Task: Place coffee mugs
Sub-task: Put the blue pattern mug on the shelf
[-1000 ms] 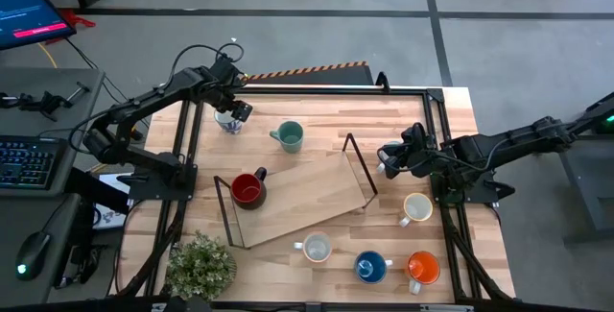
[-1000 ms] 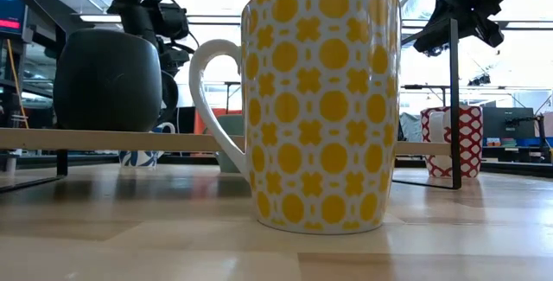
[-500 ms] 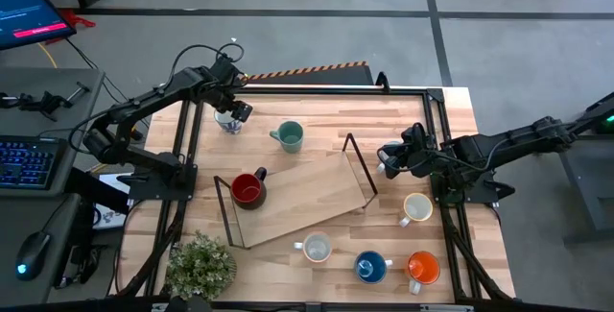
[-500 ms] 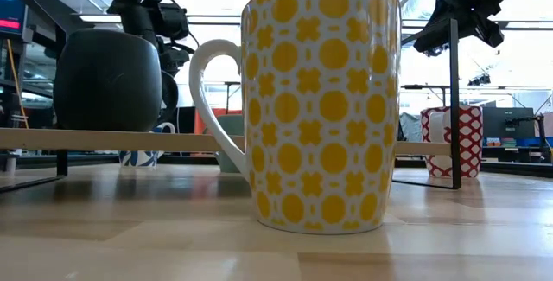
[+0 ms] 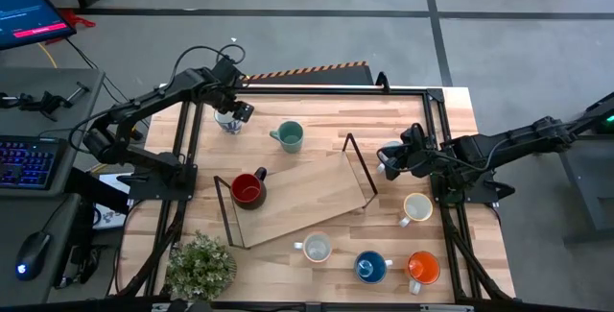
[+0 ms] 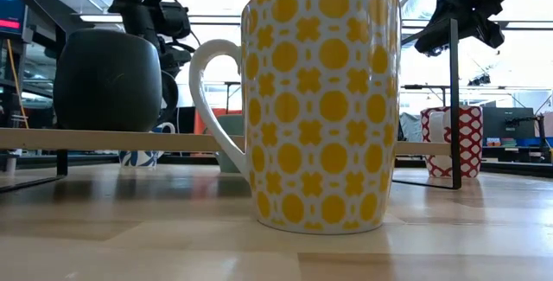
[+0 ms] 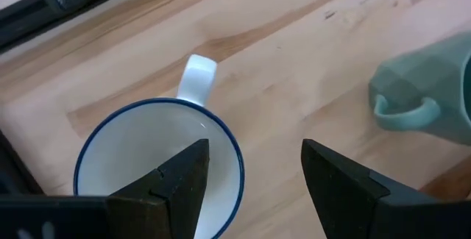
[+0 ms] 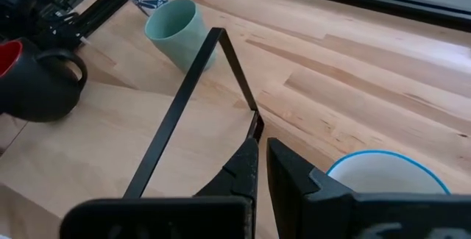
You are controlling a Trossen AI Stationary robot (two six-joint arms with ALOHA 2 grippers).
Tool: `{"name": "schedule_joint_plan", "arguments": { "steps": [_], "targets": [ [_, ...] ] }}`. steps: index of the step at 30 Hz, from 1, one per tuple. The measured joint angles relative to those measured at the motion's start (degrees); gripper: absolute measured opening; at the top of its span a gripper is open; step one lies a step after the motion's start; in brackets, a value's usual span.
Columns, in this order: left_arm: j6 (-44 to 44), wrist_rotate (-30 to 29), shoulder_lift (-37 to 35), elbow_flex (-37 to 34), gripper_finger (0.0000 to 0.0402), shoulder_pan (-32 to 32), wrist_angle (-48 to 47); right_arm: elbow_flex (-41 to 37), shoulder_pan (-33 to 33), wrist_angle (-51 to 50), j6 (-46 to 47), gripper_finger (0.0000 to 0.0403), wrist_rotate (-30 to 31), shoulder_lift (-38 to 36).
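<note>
My left gripper (image 5: 233, 110) is open at the table's far left over a white mug with a blue rim (image 7: 158, 162); one finger is over the mug's inside, the other outside its wall. A teal mug (image 5: 288, 136) stands to that mug's right. A dark red mug (image 5: 247, 189) stands on the wooden shelf board (image 5: 307, 197). My right gripper (image 8: 263, 167) is shut beside the right black frame (image 8: 235, 70) of the shelf. A cream mug (image 5: 415, 206), a white mug (image 5: 317, 248), a blue mug (image 5: 369, 267) and an orange mug (image 5: 422, 268) stand along the near right. My right gripper's fingertips (image 8: 252, 151) are well above the table, clear of the lower corner of the black frame (image 8: 255, 125), coming from the table's right side.
A small potted plant (image 5: 201, 266) stands at the near left corner. In the low view a yellow-patterned mug (image 6: 320, 104) fills the foreground, with a red-patterned one (image 6: 451, 138) behind on the right. Bare wood lies between the teal mug and the far right corner.
</note>
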Motion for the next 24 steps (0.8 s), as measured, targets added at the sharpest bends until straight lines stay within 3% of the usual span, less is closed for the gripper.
{"name": "schedule_joint_plan", "arguments": {
  "steps": [4,13,24],
  "targets": [
    [1.64,0.00,0.00,0.00,0.0205,-0.03,0.00,0.00,-0.01,0.00,0.00,0.0011,-0.15,0.00],
    [-3.34,0.32,0.00,0.00,0.0205,-1.22,-0.50,0.00,-0.02,0.00,0.00,0.0011,-0.32,0.00],
    [-0.28,-5.51,0.00,0.00,0.0205,-2.96,-1.48,0.00,0.00,0.00,0.02,0.0011,-0.43,0.00]
  ]
}}
